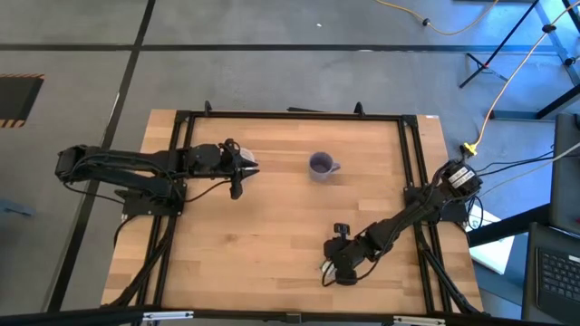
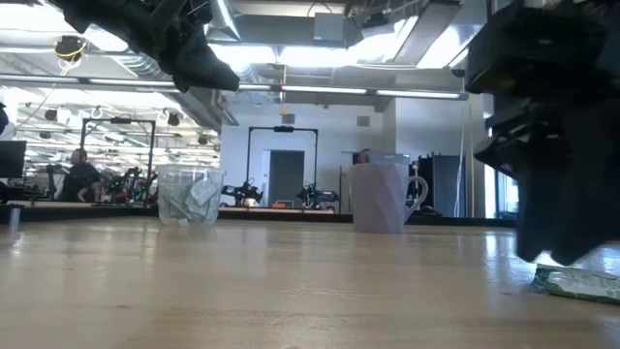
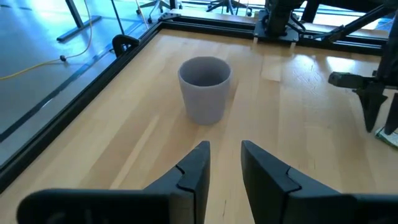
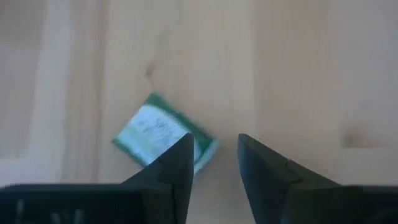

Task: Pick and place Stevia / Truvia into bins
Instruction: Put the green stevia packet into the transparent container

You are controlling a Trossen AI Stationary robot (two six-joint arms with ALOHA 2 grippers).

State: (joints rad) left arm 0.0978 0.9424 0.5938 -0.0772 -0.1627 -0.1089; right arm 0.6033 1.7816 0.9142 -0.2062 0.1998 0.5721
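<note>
**Low view: one packet left near the front edge**

Low view shows the clear cup (image 2: 190, 195) already holding packets; the mug (image 2: 381, 197) stands beside it. One packet (image 4: 163, 133) lies flat on the table (image 1: 272, 226), under the right gripper (image 4: 214, 163), whose fingers are parted, grasping nothing. Left gripper (image 3: 224, 163) hovers parted, empty, facing the mug

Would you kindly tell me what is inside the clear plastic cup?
Crumpled green-and-white sweetener packets fill the lower part of the clear cup. How many cannot be counted, since they overlap.
</note>
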